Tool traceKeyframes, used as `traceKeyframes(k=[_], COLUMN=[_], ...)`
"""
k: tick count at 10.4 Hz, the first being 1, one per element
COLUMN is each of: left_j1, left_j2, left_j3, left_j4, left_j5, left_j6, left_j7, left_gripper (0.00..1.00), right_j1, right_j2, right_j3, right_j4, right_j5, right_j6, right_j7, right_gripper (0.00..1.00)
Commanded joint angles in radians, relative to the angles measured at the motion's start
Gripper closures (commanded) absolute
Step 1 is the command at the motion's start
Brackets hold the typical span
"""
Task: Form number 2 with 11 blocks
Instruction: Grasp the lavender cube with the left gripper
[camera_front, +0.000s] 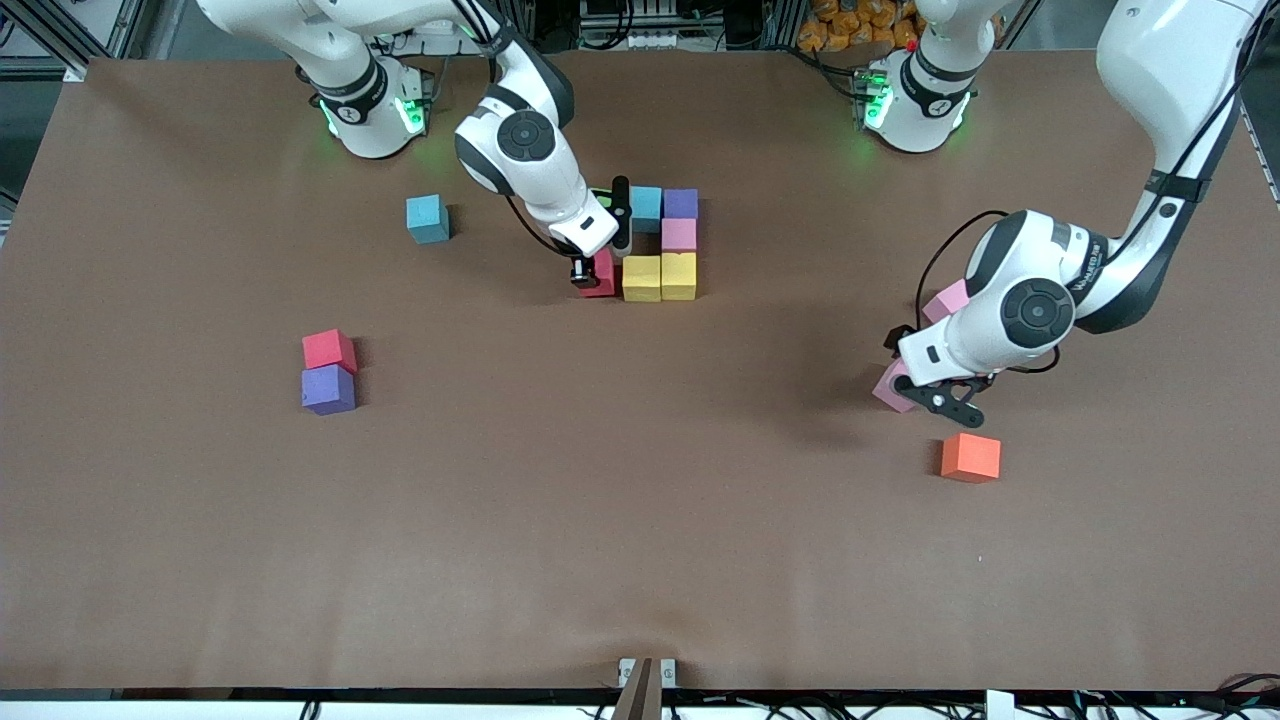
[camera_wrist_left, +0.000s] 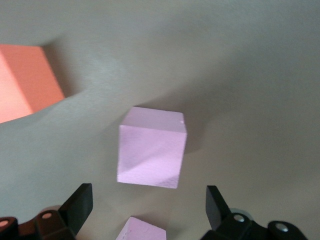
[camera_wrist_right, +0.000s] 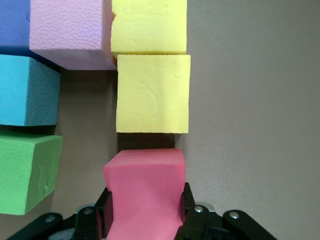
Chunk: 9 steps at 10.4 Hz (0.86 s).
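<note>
The number 2 is partly laid mid-table: blue (camera_front: 645, 207), purple (camera_front: 680, 203) and pink (camera_front: 678, 234) blocks, then two yellow blocks (camera_front: 641, 278) (camera_front: 678, 275). A green block (camera_wrist_right: 27, 172) sits beside the blue one (camera_wrist_right: 27, 90). My right gripper (camera_front: 590, 272) is shut on a red block (camera_wrist_right: 145, 185), in line with the yellow block (camera_wrist_right: 153, 93) with a small gap between them. Toward the left arm's end, my left gripper (camera_front: 945, 398) hangs open over two loose pink blocks (camera_front: 893, 388) (camera_front: 945, 300). One pink block (camera_wrist_left: 151, 147) lies ahead of its fingers (camera_wrist_left: 80, 205), another (camera_wrist_left: 141, 231) between them, untouched.
An orange block (camera_front: 970, 457) lies nearer the front camera than the left gripper. Toward the right arm's end a loose blue block (camera_front: 428, 218) sits alone, and a red block (camera_front: 329, 350) touches a purple block (camera_front: 328, 389).
</note>
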Motion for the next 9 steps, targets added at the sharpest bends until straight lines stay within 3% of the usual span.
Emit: traceKeyframes(k=[1, 2, 9], left_j1=[0.078, 0.115, 0.097], left_j2=[-0.007, 0.006, 0.033], left_j3=[-0.053, -0.087, -0.078], left_j4=[-0.026, -0.028, -0.03], left_j5=[0.004, 0.004, 0.015], left_j6=[0.069, 0.074, 0.132], left_j7=[0.172, 0.192, 0.089], left_gripper=[0.0, 0.0, 0.0], right_j1=[0.004, 0.007, 0.017], right_j2=[0.022, 0.024, 0.048], right_j3=[-0.003, -0.003, -0.006], right_j4=[0.024, 0.027, 0.05], right_j5=[-0.003, -0.003, -0.001], right_j6=[0.007, 0.007, 0.007], right_j7=[0.011, 0.011, 0.014], right_gripper=[0.78, 0.78, 0.78])
